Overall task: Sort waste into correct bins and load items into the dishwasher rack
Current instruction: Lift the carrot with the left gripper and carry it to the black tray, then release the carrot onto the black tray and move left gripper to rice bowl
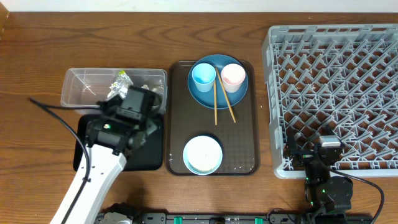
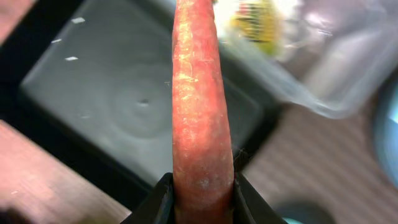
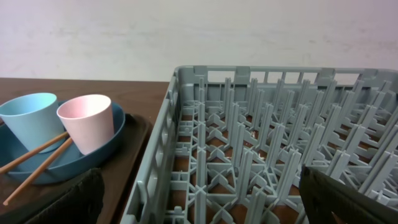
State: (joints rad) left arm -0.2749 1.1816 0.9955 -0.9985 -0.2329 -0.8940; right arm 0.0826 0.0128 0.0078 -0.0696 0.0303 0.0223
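My left gripper (image 2: 203, 199) is shut on the thick end of an orange carrot (image 2: 199, 112), which points away over the shallow black tray (image 2: 124, 106). In the overhead view the left gripper (image 1: 138, 102) hangs between that black tray (image 1: 146, 158) and the clear tub (image 1: 84, 84), which holds a yellow-green wrapper (image 1: 121, 81). The right gripper (image 3: 199, 193) stands open and holds nothing, low over the front left corner of the grey rack (image 3: 261, 155). The blue plate (image 1: 217, 101) carries the light blue cup (image 1: 203, 76), pink cup (image 1: 232, 76) and chopsticks (image 1: 216, 106).
The dark brown serving tray (image 1: 239, 149) lies between the bins and the rack (image 1: 336, 93), with the pale blue bowl (image 1: 203, 154) at its front. The left arm's cable trails across the table at the left. The right arm's base (image 1: 326, 186) sits at the table's front edge.
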